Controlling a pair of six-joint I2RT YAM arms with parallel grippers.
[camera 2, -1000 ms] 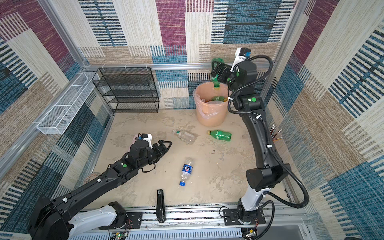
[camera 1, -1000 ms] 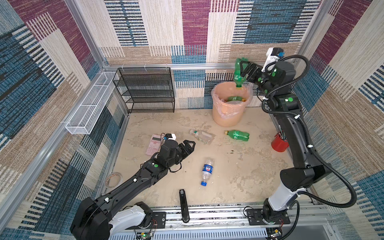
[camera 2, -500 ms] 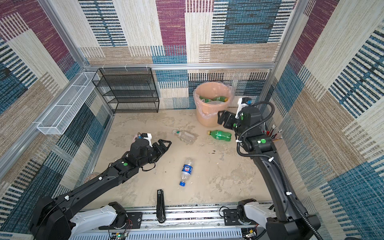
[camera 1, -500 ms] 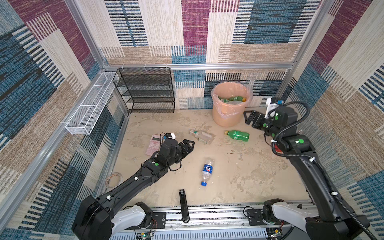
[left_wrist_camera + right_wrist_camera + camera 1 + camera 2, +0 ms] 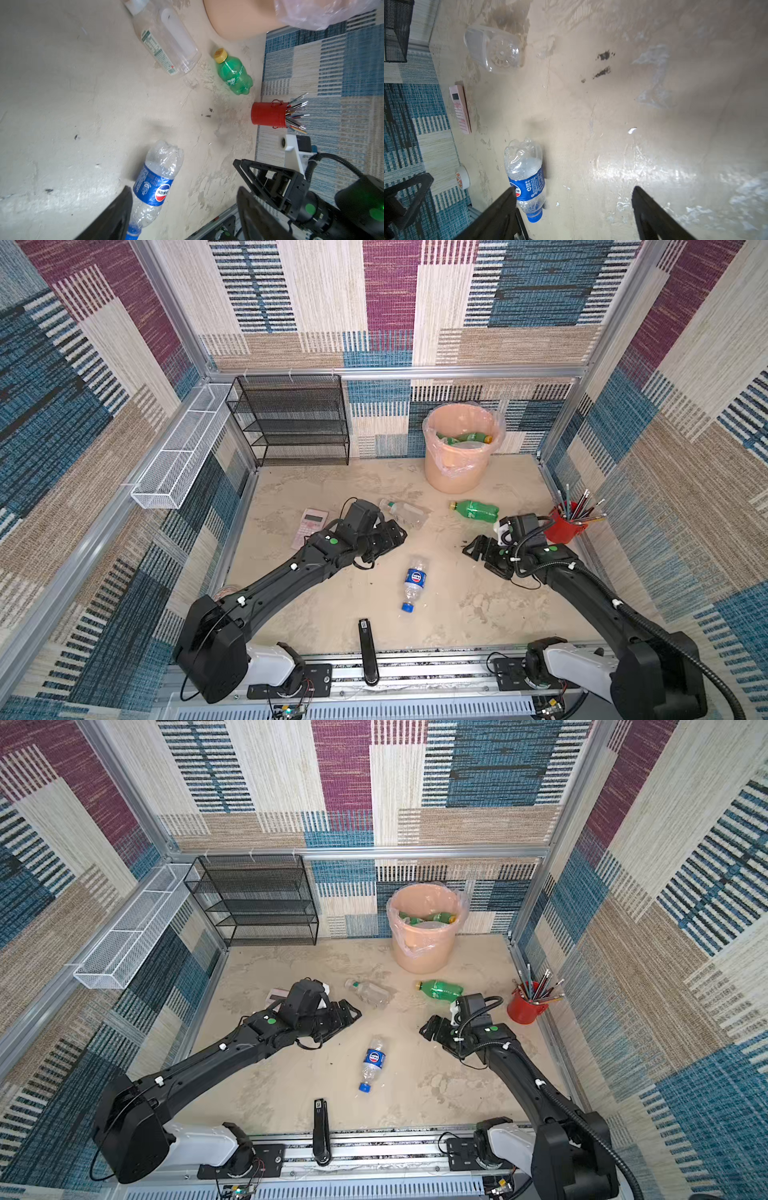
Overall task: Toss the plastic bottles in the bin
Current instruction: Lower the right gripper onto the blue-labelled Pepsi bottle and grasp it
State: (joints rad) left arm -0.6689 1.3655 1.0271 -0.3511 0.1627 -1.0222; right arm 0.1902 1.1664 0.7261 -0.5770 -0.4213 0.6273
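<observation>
The bin [image 5: 457, 477] stands at the far edge of the counter [image 5: 457, 614], right of the middle, and two green bottles [image 5: 469, 437] with yellow caps lie inside it on its clear liner. Three more plastic bottles lie on their sides on the counter. A green bottle [image 5: 476, 510] with a yellow cap rests just near of the bin. A flattened clear bottle [image 5: 405, 512] with a white cap lies to its left. A crumpled clear bottle with a blue label [image 5: 415, 578] and a blue cap lies nearer, around the middle, with its cap pointing toward the near edge. The left pincer [image 5: 395, 537] hangs low over the counter just near of the flattened clear bottle. Its jaws are spread with nothing between them, and the left wrist view shows its two fingers [image 5: 116, 214] wide apart. The right pincer [image 5: 476, 556] hovers to the right of the blue-label bottle and near of the green one, apart from both. Its jaws are also spread and empty, as the right wrist view confirms. A pink calculator [image 5: 309, 524] lies left of the left arm. A black stapler [image 5: 365, 639] sits at the near edge, and a red pencil cup [image 5: 561, 529] stands by the right wall. A black mesh shelf [image 5: 291, 423] stands at the far left.
</observation>
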